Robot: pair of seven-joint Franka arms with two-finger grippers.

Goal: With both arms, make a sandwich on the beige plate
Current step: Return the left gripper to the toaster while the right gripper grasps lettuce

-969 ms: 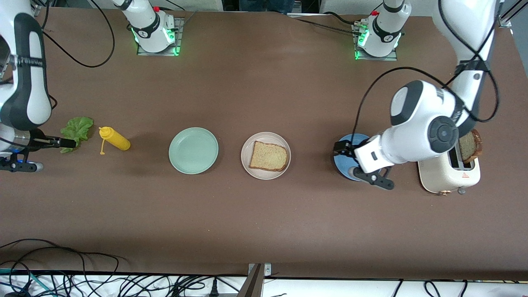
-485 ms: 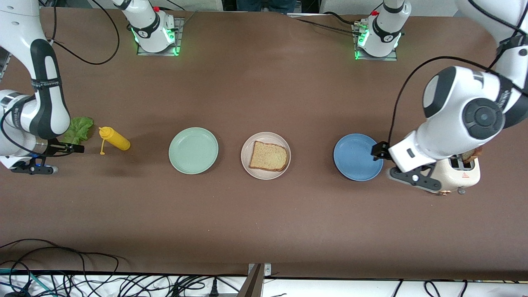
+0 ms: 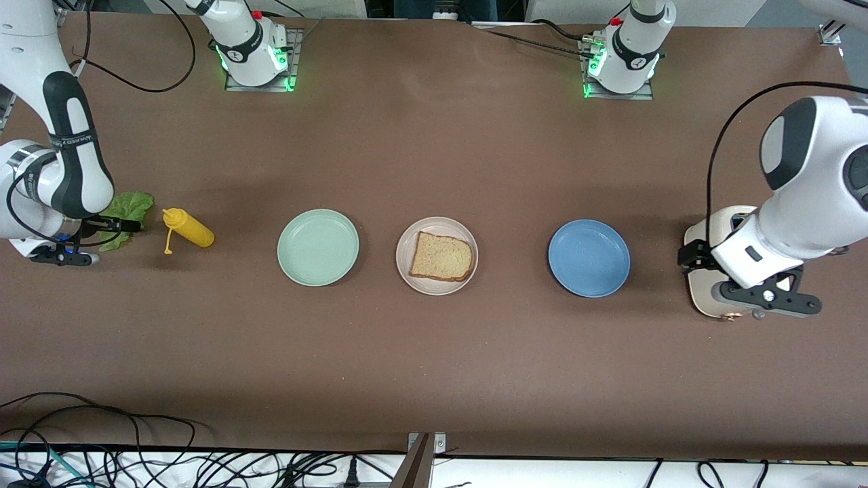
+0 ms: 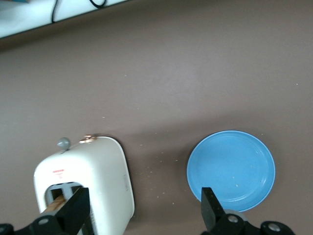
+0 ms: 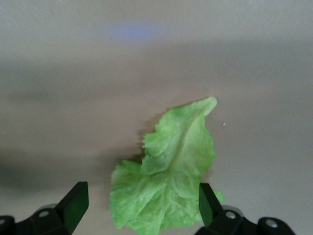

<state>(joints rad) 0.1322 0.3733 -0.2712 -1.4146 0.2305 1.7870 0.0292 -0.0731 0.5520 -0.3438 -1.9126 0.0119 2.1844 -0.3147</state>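
The beige plate (image 3: 405, 238) sits mid-table with one slice of light brown bread (image 3: 441, 257) on it. A ruffled green lettuce leaf (image 3: 131, 206) (image 5: 171, 166) lies at the right arm's end of the table. My right gripper (image 3: 115, 225) (image 5: 141, 205) hangs open over the leaf's wide end, a finger on each side. My left gripper (image 3: 691, 257) (image 4: 143, 210) is open over the gap between the white toaster (image 3: 705, 298) (image 4: 98, 171) and the blue plate (image 3: 588, 257) (image 4: 231, 169). A brown edge of bread (image 4: 53, 207) shows in the toaster's slot.
A mint green plate (image 3: 317, 247) lies beside the beige plate, toward the right arm's end. A yellow squeeze bottle (image 3: 190, 230) lies on its side between that plate and the lettuce. The left arm covers much of the toaster in the front view.
The left arm has swung from over the blue plate to the toaster at its end of the table. The right gripper has shifted in over the lettuce. Both stayed open.
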